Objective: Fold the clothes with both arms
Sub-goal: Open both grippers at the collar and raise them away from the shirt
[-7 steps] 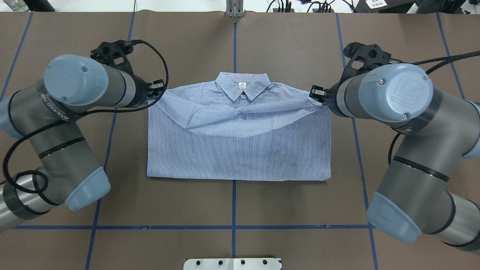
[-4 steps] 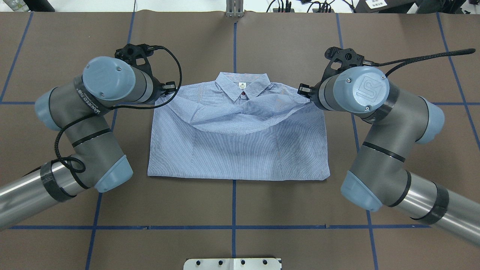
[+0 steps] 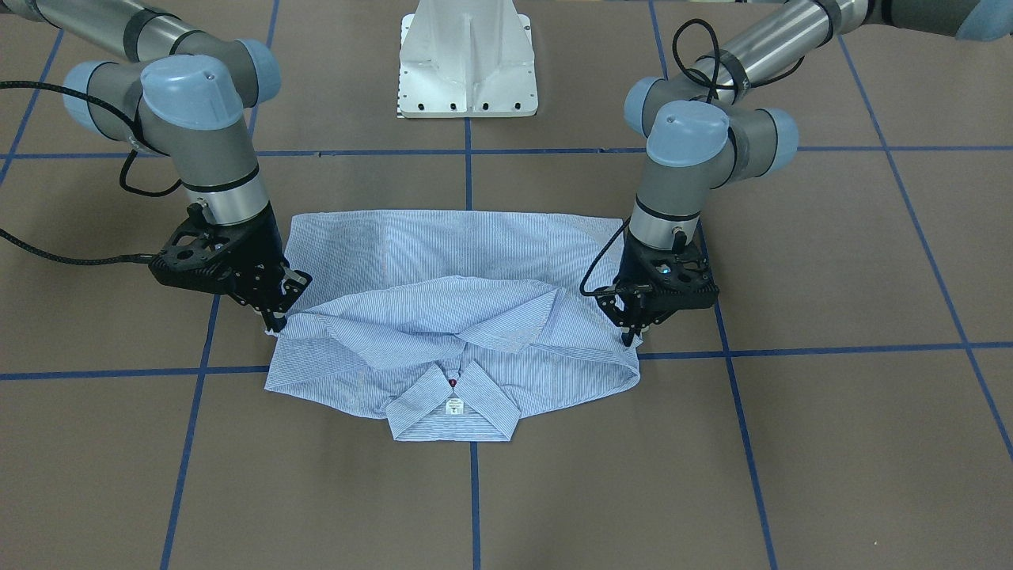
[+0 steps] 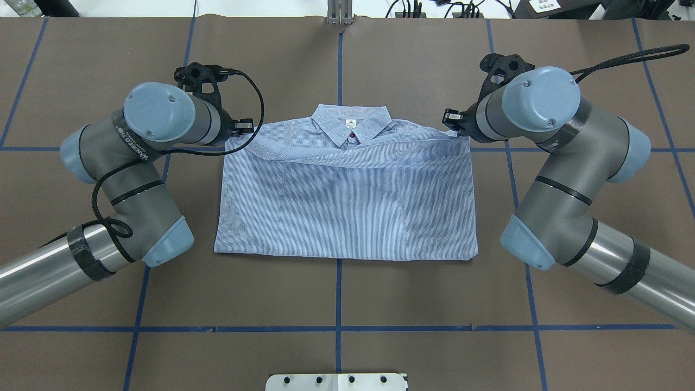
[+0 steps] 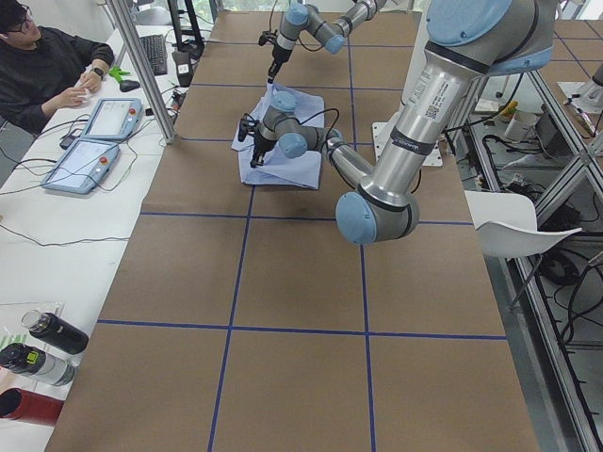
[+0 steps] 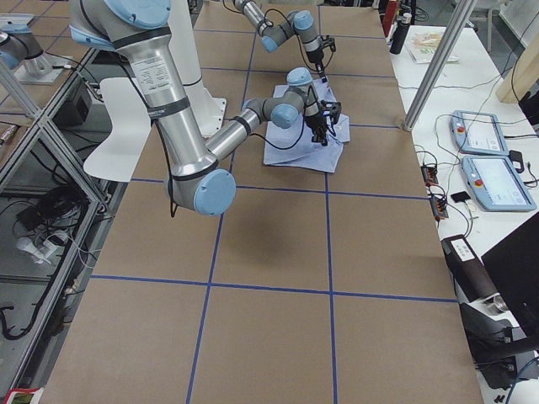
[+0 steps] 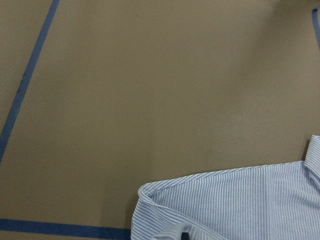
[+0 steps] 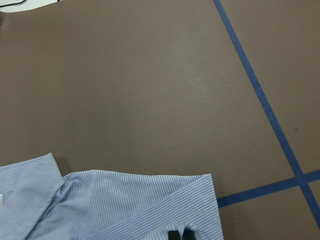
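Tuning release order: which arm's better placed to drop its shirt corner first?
Left, marginally: the left gripper has its corner out at the shoulder edge of the shirt with the hem straight, while near the right gripper the hem dips.

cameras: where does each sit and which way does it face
Front-facing: across the table, looking down toward the base; left claw, right claw pinching the shirt.
Overhead: behind the base, looking down; left arm, right arm.
Exterior left: table's left end; left arm nearest.
Exterior right: opposite end; right arm nearest.
Left wrist: down at shirt corner.
Right wrist: likewise; right claw at bottom edge.
Front-facing and overhead share the collar.
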Robot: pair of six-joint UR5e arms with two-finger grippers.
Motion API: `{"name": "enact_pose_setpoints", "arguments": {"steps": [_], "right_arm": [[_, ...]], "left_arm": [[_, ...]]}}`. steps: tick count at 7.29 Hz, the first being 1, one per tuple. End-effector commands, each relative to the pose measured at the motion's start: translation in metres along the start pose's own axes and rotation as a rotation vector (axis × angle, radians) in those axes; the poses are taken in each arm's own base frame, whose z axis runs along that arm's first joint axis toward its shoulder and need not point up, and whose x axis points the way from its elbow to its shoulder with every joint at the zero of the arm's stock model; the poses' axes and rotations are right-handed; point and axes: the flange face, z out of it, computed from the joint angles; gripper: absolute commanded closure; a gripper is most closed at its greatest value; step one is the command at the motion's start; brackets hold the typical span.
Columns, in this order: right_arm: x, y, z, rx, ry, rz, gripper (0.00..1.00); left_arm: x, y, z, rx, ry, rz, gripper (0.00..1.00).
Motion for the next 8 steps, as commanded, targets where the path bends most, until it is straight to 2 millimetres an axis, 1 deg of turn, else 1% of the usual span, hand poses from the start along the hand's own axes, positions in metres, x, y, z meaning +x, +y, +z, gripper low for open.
{"name": "enact_pose_setpoints", "arguments": {"steps": [1,3,4,6,8], "right_arm": [[0.007,-0.001,0.021,-0.021,-0.006,-0.014,1.0],[0.011,-0.005,0.027,-0.035,-0.009,-0.023,1.0],[0.012,-0.007,0.026,-0.04,-0.011,-0.025,1.0],[0.015,-0.014,0.023,-0.05,-0.016,-0.033,1.0],[0.016,-0.015,0.023,-0.049,-0.014,-0.036,1.0]], "left_arm": [[-0.004,0.0,0.007,0.0,0.002,0.004,1.0],[-0.003,0.0,0.007,-0.006,0.01,0.004,1.0],[-0.002,0.003,0.007,-0.03,0.021,0.008,1.0],[-0.003,0.001,0.006,-0.031,0.024,0.038,1.0],[-0.003,-0.001,0.005,-0.029,0.027,0.037,1.0]]}}
